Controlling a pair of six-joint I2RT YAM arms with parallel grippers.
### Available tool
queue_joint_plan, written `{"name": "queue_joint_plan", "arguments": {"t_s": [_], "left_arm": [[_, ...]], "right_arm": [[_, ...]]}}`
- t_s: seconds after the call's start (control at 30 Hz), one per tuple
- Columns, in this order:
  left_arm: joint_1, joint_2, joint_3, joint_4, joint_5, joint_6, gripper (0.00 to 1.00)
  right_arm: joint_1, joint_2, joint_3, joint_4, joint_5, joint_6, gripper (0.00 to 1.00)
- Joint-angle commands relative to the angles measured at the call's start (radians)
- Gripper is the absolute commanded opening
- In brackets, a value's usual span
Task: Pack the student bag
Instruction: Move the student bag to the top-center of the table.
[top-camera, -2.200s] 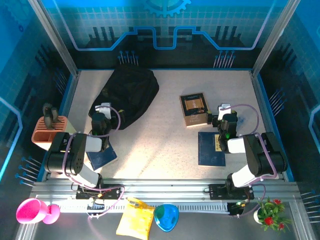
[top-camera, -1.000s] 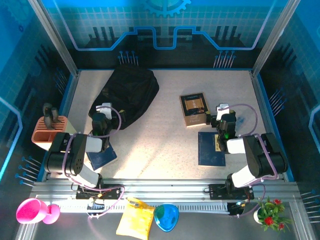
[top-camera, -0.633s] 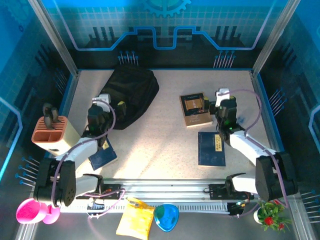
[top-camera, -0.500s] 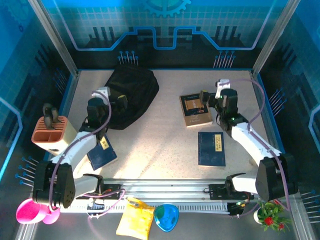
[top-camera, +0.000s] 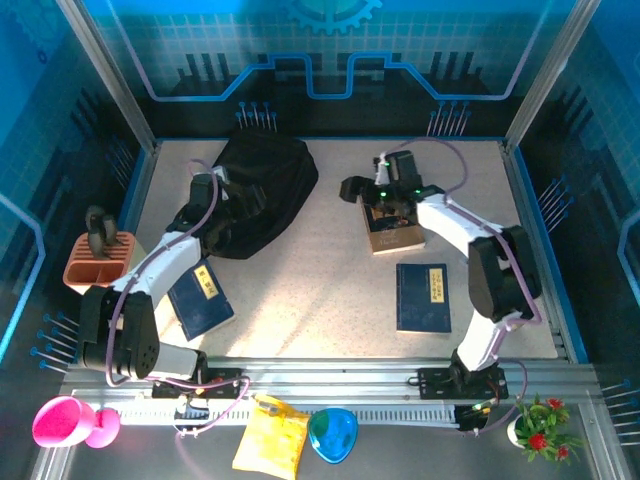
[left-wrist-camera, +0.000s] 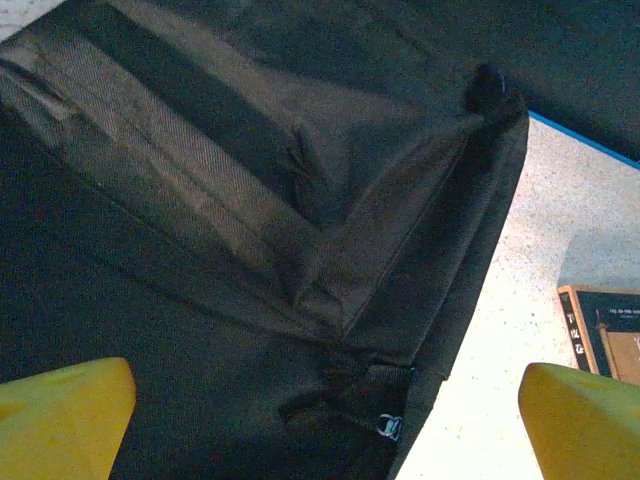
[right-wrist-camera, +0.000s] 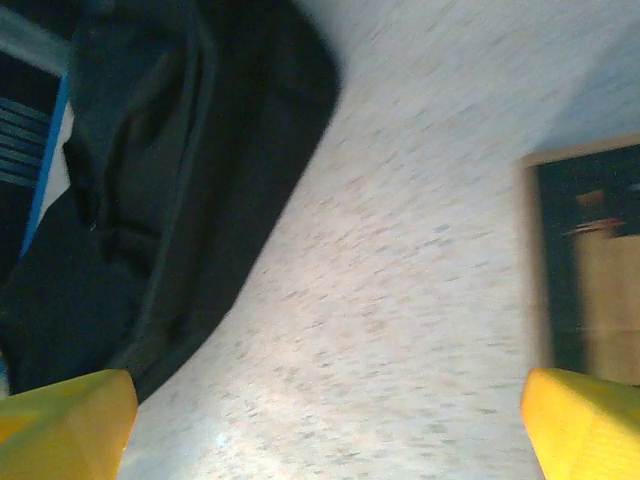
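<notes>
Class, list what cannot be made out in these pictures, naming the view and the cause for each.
Student bag: open or zipped unclear; top view too dark, left wrist view cuts it off.
Brown book: right arm covers its far end from above; right wrist view blurred, cropped.
Blue books: titles too small from above.

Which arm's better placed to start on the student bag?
Left, likely. The left pincer, open, hangs over the student bag; the right pincer, also open, is by the brown book, table between.
</notes>
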Motion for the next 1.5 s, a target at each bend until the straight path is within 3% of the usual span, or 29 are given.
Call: {"name": "queue_joint_plan", "arguments": {"t_s": [0.0,0.23,0.43,0.57,0.7,0.87,0.97,1.27,1.37,1.47], "left_arm": [[-0.003,-0.019,0.008,-0.037,0.009,-0.016,0.99],[-0.003,-0.057,-0.008,-0.049,0.028,-0.030,0.99],[-0.003,-0.078,-0.025,-0.086,0.041,-0.018,0.99],[-0.003,-0.084,-0.024,-0.122,0.059,-0.012,0.99],[-0.003,-0.089,-0.017,-0.139,0.073,-0.001,0.99],[-0.003,-0.096,0.002,-0.168,0.089,0.011,0.99],[-0.003,-0.097,0.019,-0.191,0.101,0.022,0.99],[-0.005,-0.063,0.054,-0.250,0.169,0.030,0.99],[-0.016,-0.040,0.058,-0.252,0.215,-0.005,0.97],[-0.049,-0.015,0.069,-0.252,0.255,-0.047,0.96]], "right_arm": [[0.077,0.088,0.110,0.013,-0.075,0.144,0.96],[0.188,0.323,0.300,0.028,-0.021,0.314,0.83],[0.258,0.464,0.447,-0.014,-0.020,0.323,0.81],[0.288,0.548,0.528,-0.055,-0.039,0.316,0.73],[0.285,0.567,0.539,-0.074,-0.025,0.295,0.53],[0.241,0.484,0.460,-0.104,0.051,0.197,0.24],[0.188,0.429,0.401,-0.117,0.070,0.113,0.14],[0.012,0.297,0.272,-0.197,0.014,-0.191,0.10],[-0.013,0.267,0.234,-0.192,-0.017,-0.225,0.13],[-0.025,0.242,0.220,-0.198,-0.049,-0.210,0.22]]}}
